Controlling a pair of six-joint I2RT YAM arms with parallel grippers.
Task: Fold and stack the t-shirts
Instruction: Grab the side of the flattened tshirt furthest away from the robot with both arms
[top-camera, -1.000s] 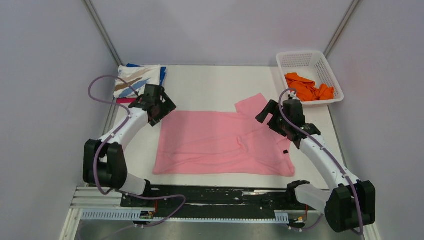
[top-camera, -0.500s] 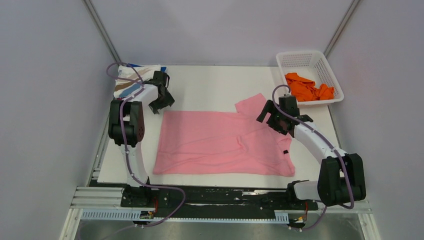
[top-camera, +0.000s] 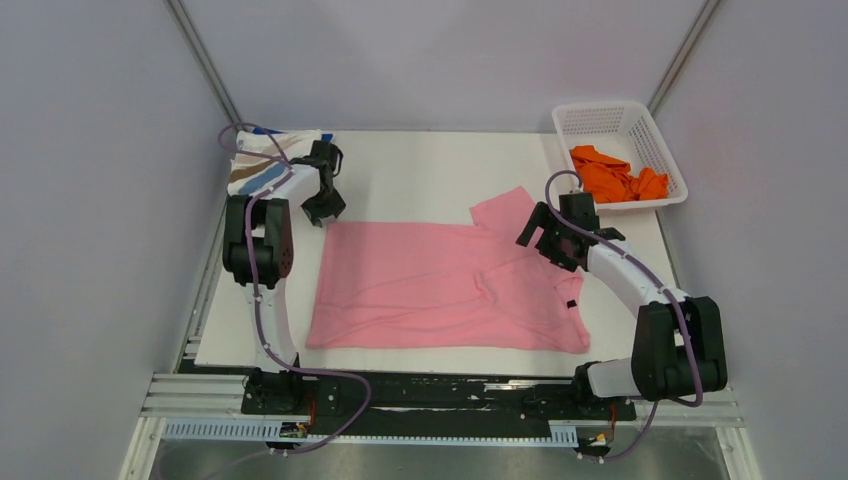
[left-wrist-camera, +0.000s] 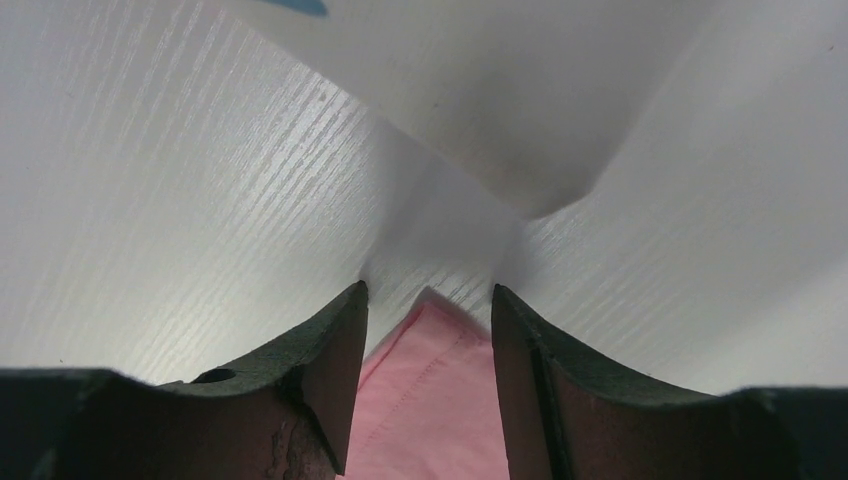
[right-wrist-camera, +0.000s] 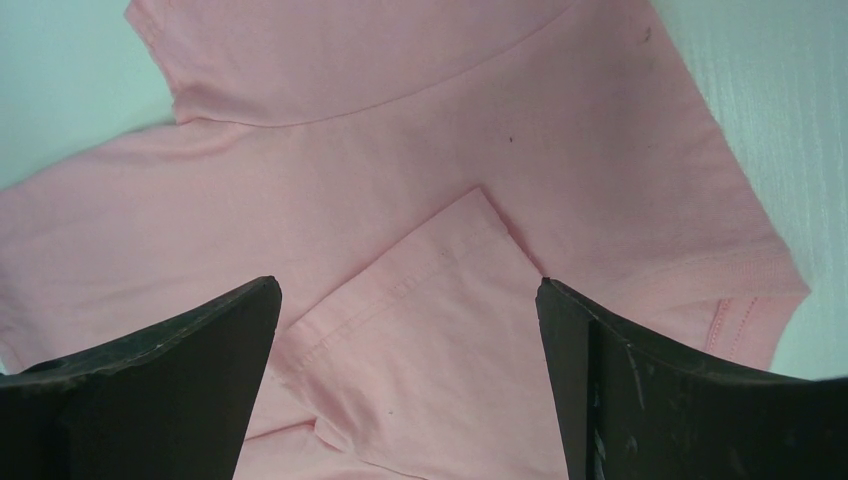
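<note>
A light pink t-shirt (top-camera: 430, 285) lies spread flat on the white table (top-camera: 420, 170), one sleeve sticking out at its far right. My left gripper (top-camera: 325, 212) is open at the shirt's far left corner; in the left wrist view that corner (left-wrist-camera: 425, 390) lies between the fingers (left-wrist-camera: 320, 370). My right gripper (top-camera: 545, 240) is open above the shirt's right side; in the right wrist view a folded sleeve (right-wrist-camera: 420, 330) lies between the wide-open jaws. An orange t-shirt (top-camera: 615, 175) lies crumpled in the basket. A folded white shirt with blue and tan streaks (top-camera: 262, 165) tops a stack at far left.
A white lattice basket (top-camera: 665, 150) stands at the far right corner. Blue and magenta cloth edges show under the folded stack at the far left. Grey walls close in the table on three sides.
My left arm has moved down and reached farther back, bringing its gripper to the shirt's far left corner. My right gripper has shifted slightly back over the shirt's right side.
</note>
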